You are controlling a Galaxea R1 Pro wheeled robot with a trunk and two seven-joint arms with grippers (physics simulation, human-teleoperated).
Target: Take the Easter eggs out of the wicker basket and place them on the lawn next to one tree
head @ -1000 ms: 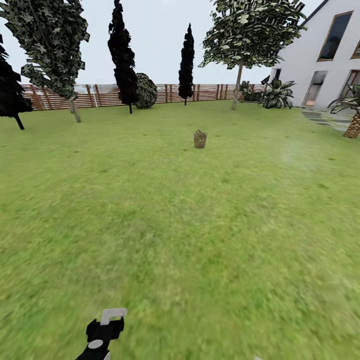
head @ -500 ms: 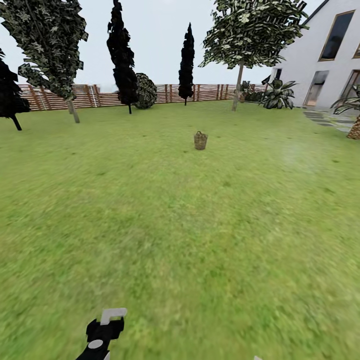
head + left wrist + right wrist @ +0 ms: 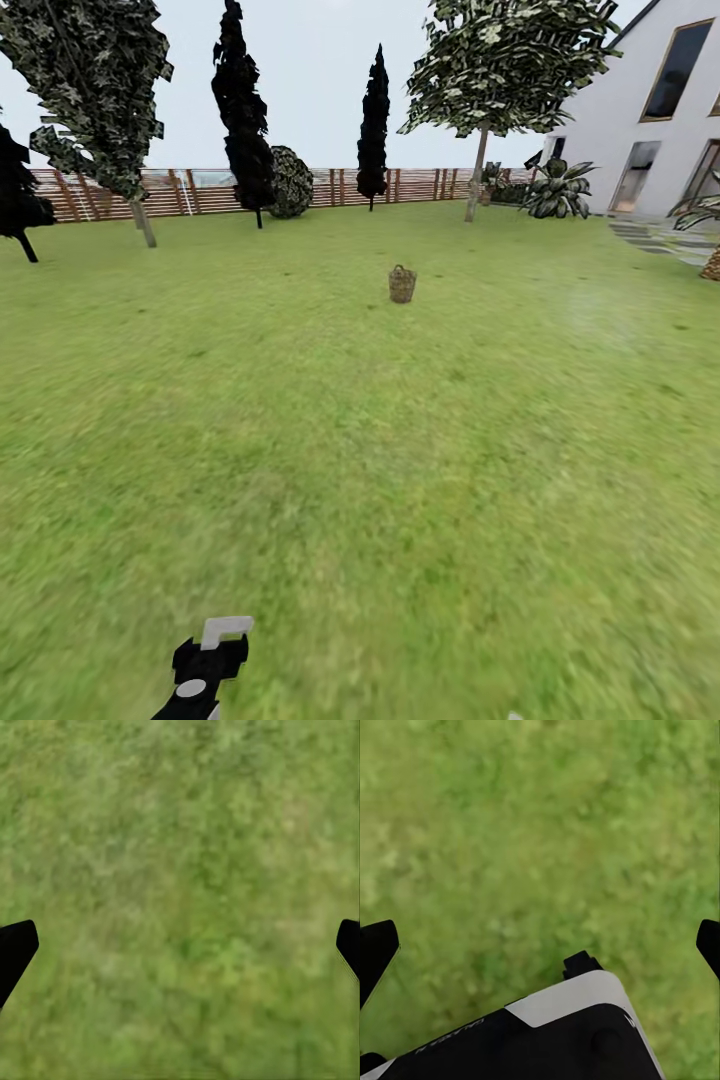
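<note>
Three eggs were what I was after, but none could be made out; the basket (image 3: 402, 284) stood far off in the middle of the lawn (image 3: 360, 480), too small for me to see inside. I judged this the approach stage, nothing taken out yet. My left gripper (image 3: 180, 941) hung over bare grass with its fingers spread wide and empty, and my right gripper (image 3: 540, 937) was likewise spread apart above grass. Next I needed to drive up beside the basket, the grey-trunked tree (image 3: 478, 170) behind it looking a likely drop spot.
</note>
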